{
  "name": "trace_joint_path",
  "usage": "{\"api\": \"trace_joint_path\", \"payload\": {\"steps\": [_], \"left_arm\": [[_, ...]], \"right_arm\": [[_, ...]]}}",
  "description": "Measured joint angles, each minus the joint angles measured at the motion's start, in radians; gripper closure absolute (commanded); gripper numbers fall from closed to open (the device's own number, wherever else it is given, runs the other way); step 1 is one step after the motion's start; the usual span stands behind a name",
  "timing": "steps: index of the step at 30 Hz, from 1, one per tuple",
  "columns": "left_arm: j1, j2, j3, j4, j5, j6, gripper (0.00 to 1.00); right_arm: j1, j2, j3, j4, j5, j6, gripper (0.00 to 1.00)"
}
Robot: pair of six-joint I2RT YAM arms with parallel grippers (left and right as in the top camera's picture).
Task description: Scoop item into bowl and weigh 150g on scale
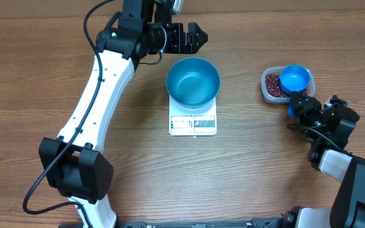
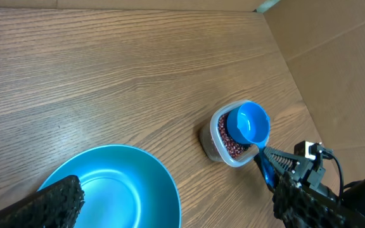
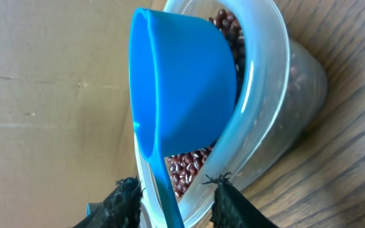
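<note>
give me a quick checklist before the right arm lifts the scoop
1. Is the blue bowl sitting on the scale: ok.
2. Is the bowl empty: ok.
3. Does the scale display read zero: cannot tell, too small.
4. Is the scoop handle between the fingers of the right gripper: ok.
5. Is the right gripper clamped on the handle: not ok, gaps either side.
6. Is the scoop loaded with beans: not ok, empty, resting on the clear tub.

Bowl [image 1: 193, 82] on scale [image 1: 192, 123]; scoop [image 1: 294, 78] over beans [image 1: 272, 82], perhaps resting on tub [image 1: 265, 90].
</note>
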Motion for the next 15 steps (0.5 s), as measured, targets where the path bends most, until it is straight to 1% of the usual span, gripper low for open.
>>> {"api": "trace_joint_path", "payload": {"steps": [3, 5, 6, 7, 9, 10, 13, 14, 15], "left_arm": [[0.000, 0.000, 0.000, 0.000, 0.000, 0.000, 0.00], [0.000, 0.000, 0.000, 0.000, 0.000, 0.000, 0.01], [0.000, 0.000, 0.000, 0.000, 0.000, 0.000, 0.00], [0.000, 0.000, 0.000, 0.000, 0.000, 0.000, 0.00], [0.000, 0.000, 0.000, 0.000, 0.000, 0.000, 0.00], [0.000, 0.000, 0.000, 0.000, 0.000, 0.000, 0.00], [0.000, 0.000, 0.000, 0.000, 0.000, 0.000, 0.00], [0.000, 0.000, 0.000, 0.000, -0.001, 0.000, 0.00], [0.000, 0.000, 0.000, 0.000, -0.001, 0.000, 0.00]], "right_arm": [[0.001, 0.000, -0.002, -0.006, 0.007, -0.002, 0.78], [0.001, 0.000, -0.002, -0.011, 0.007, -0.001, 0.88], [0.001, 0.000, -0.002, -0.010, 0.006, -0.003, 0.89], [0.002, 0.000, -0.003, -0.010, 0.003, 0.000, 0.88], [0.003, 0.000, -0.003, -0.009, -0.002, 0.000, 0.75], [0.003, 0.000, -0.003, -0.010, -0.002, -0.003, 0.71], [0.006, 0.000, -0.005, -0.009, -0.003, 0.001, 0.69], [0.006, 0.000, -0.005, -0.009, -0.008, -0.001, 0.71], [0.006, 0.000, -0.005, -0.010, -0.015, -0.003, 0.76]]}}
